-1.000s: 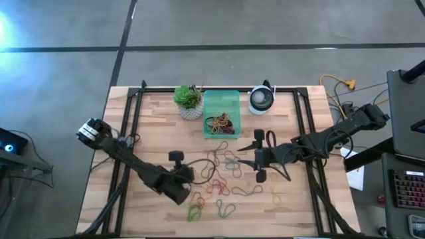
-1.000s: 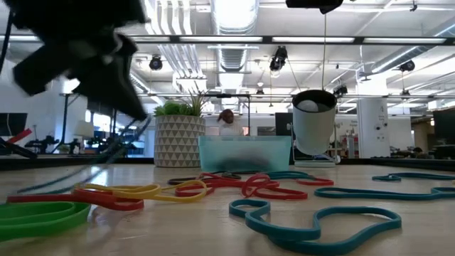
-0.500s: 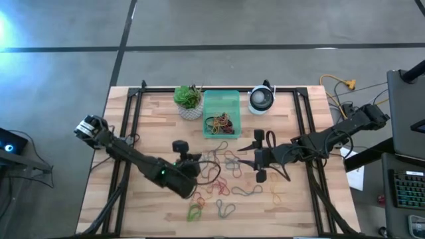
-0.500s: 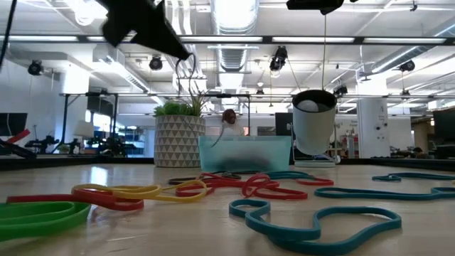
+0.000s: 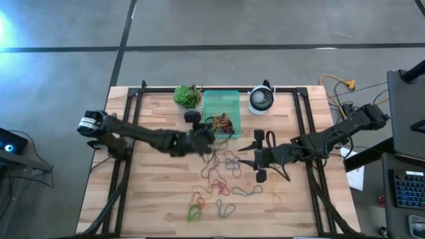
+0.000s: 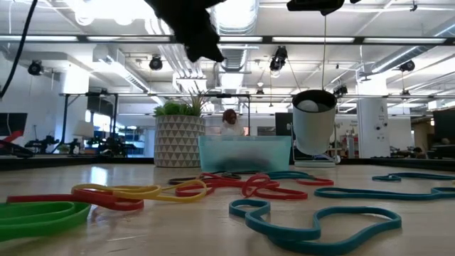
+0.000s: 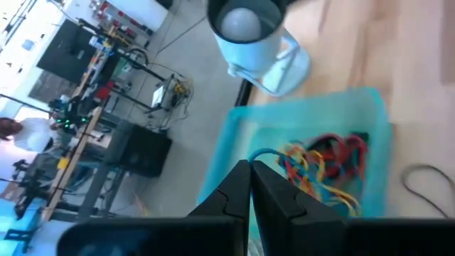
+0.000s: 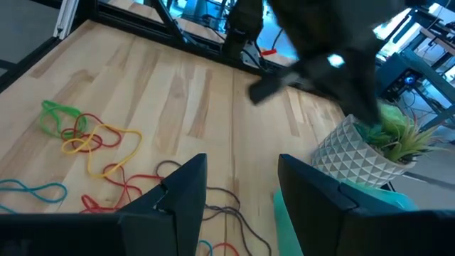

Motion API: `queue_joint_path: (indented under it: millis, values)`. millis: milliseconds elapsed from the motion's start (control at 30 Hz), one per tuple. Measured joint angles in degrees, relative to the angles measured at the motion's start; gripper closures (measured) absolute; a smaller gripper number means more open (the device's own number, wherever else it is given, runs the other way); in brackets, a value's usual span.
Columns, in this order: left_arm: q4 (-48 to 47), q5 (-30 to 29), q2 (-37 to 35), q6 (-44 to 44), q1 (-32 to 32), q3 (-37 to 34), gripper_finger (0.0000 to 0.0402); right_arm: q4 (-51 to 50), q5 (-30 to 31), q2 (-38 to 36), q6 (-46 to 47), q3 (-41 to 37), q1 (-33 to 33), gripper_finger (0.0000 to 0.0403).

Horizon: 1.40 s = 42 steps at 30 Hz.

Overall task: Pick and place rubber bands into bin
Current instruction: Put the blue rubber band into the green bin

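The left gripper (image 5: 207,135) is held at the bin's (image 5: 221,101) near left corner, its fingers (image 7: 274,195) pressed together, a blue band seen at their tips. Rubber bands (image 5: 222,178) are strewn on the tabletop (image 5: 153,192) beside the right gripper (image 5: 257,156), whose fingers (image 8: 186,186) are spread apart.

Two dark fingers (image 8: 186,186) of the right gripper (image 8: 245,188) set apart, wooden table (image 8: 149,92) with rubber bands on it showing in the gap. Ahead and to one side, tangled rubber bands (image 8: 85,139) in green, red and yellow. Farther ahead, the left arm (image 8: 320,50), blurred, above a white patterned pot (image 8: 355,160) with a green plant (image 8: 398,131).
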Motion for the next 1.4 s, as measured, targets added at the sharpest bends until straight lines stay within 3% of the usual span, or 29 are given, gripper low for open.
queue_joint_path:
  millis: [167,400,733,867,1100,1400]
  values:
    - [7.2,8.5,0.1,3.6,6.9,0.0,0.0401,-0.3,0.0,0.0,-0.2,-0.1,0.0,0.0234]
    - [9.4,20.7,0.2,3.0,15.6,-0.8,0.0401,-1.6,0.0,0.0,-0.3,-0.3,0.0,0.0234]
    - [9.9,31.5,0.7,2.9,18.9,-1.5,0.0401,-1.9,0.0,0.0,-0.5,-0.4,-0.1,0.0234]
    - [9.6,33.8,1.4,3.0,19.0,-1.6,0.0383,-2.0,0.0,0.0,0.0,-0.4,-0.1,0.0234]
    - [9.5,33.9,3.4,1.0,19.3,-1.4,0.0303,-3.9,0.0,0.0,2.2,-0.6,0.0,0.0234]
    - [-2.8,34.6,1.6,-6.3,16.0,-1.4,0.0276,-27.3,-0.1,0.0,27.4,-1.9,0.0,0.0234]
